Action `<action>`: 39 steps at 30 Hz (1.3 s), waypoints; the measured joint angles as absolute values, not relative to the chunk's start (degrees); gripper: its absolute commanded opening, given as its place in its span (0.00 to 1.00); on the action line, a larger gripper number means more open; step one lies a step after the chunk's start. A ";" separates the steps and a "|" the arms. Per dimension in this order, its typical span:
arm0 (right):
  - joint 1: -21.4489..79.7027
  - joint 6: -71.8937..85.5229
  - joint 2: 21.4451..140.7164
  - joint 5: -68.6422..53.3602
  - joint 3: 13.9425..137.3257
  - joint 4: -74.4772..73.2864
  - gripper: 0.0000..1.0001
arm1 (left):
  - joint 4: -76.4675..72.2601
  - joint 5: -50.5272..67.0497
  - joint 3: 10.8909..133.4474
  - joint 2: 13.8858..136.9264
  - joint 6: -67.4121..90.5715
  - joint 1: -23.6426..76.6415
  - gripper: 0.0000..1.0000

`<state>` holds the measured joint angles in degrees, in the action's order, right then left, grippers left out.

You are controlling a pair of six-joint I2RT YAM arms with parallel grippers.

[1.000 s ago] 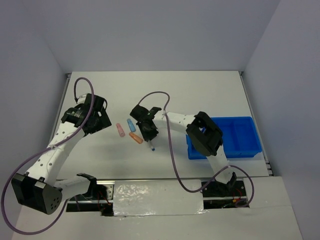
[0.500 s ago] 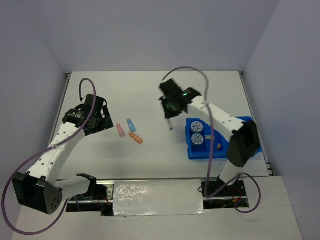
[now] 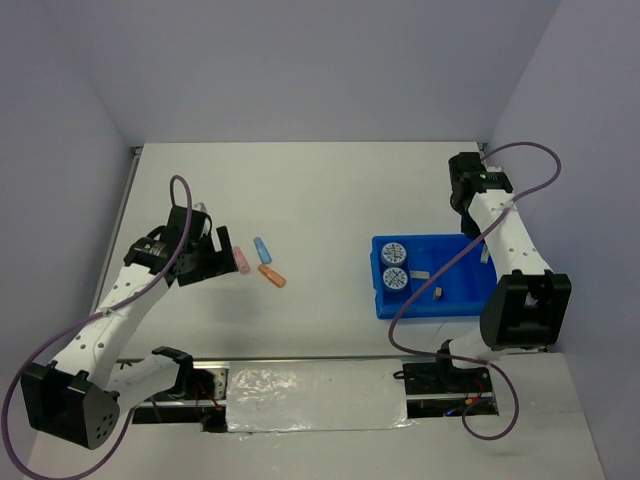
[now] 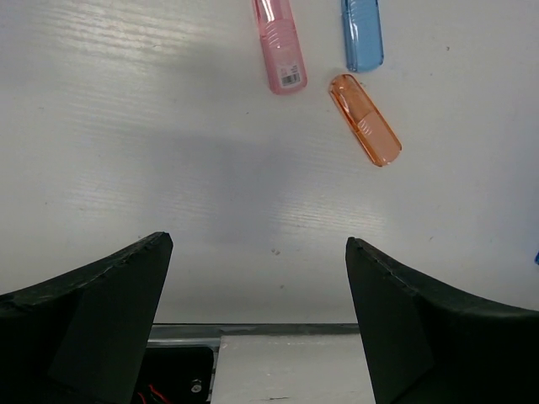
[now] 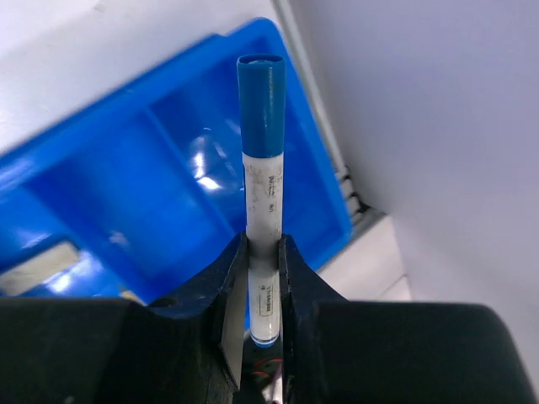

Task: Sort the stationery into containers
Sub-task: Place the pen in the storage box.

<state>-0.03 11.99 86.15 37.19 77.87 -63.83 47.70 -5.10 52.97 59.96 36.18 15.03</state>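
**A:** Got the blue-capped pen [image 5: 262, 160] pinched in the right gripper [image 5: 262, 252], jaws closed to barrel width on the white shaft, cap pointing away. Where to put it down?

**B:** In the blue tray [image 3: 440, 311], towards its right end. Looks like an empty compartment under the cap in the wrist view. Hard to tell from above exactly which one, with the pen barely visible there. Skip the left compartment holding the two tape rolls [image 3: 392, 252]. Skip the next one along too, with the grey block [image 3: 420, 273] and tan block [image 3: 437, 292].

**A:** And how to lower it?

**B:** Turn the barrel along the compartment's long side first. Then tip it towards flat and descend until just above the floor. Release low: dropped from height, likely to bounce or roll over the rim. Mind the side wall [image 5: 438, 126], close on the right.

**A:** What about the left gripper [image 4: 257, 244]?

**B:** Spread wide, gripping nothing, hovering over the table [image 3: 320, 200]. Ahead of it, the pink bar [image 4: 278, 46], light-blue bar [image 4: 362, 34] and orange bar [image 4: 365, 119], lying loose near one another without touching. Before closing on any one, centre over it and set the fingers across its narrow width, clear of its neighbours.
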 measured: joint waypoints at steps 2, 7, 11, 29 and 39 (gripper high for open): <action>-1.21 9.89 85.03 38.41 75.66 -62.54 0.00 | 47.11 -4.23 52.90 59.86 35.48 15.03 0.98; -3.18 7.20 84.73 39.72 70.96 -57.52 0.00 | 45.39 -2.37 50.92 59.90 34.24 15.03 0.99; -3.22 6.76 85.06 39.68 66.19 -54.33 0.00 | 44.64 -1.58 49.89 59.90 33.58 15.03 0.99; -4.91 3.25 85.52 38.74 58.04 -47.07 0.13 | 40.88 -1.15 48.71 60.01 32.95 15.03 0.99; -7.03 3.95 85.49 38.76 56.88 -46.83 0.53 | 39.68 -1.15 48.69 60.01 32.95 14.90 0.99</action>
